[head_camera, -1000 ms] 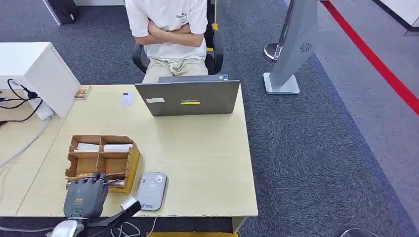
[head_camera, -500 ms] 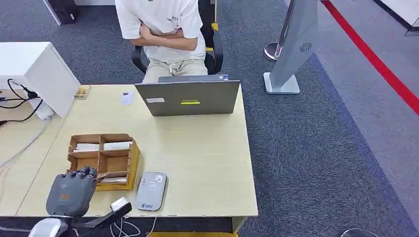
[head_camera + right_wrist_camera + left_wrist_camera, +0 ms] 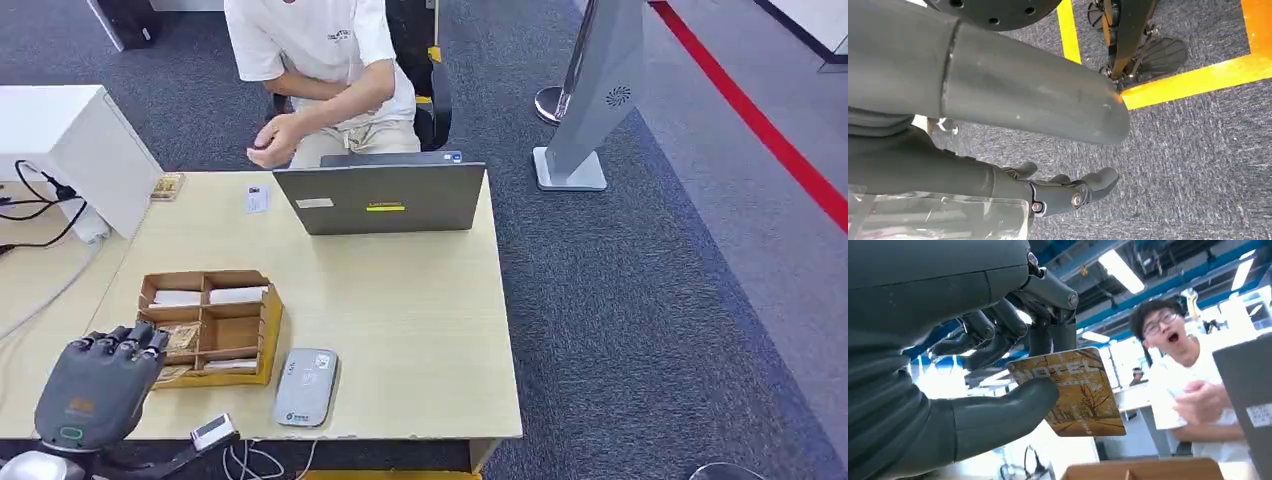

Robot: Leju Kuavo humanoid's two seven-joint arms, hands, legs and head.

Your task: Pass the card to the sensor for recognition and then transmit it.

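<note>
A pale wooden desk (image 3: 420, 330) stands on dark grey carpet (image 3: 640, 300) crossed by a red stripe (image 3: 760, 125); a white cabinet (image 3: 70, 150) sits beside it.

L hand (image 3: 998, 375) pinches card (image 3: 1075, 392) thumb+fingers | person (image 3: 1193, 390) behind | box rim (image 3: 1143, 470)

High head view (wrists close)

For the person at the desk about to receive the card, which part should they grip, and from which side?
Probably the card's free end, the half jutting past the left hand toward the person. The thumb and fingers pinch the opposite end, so coming from the laptop side avoids them.
</note>
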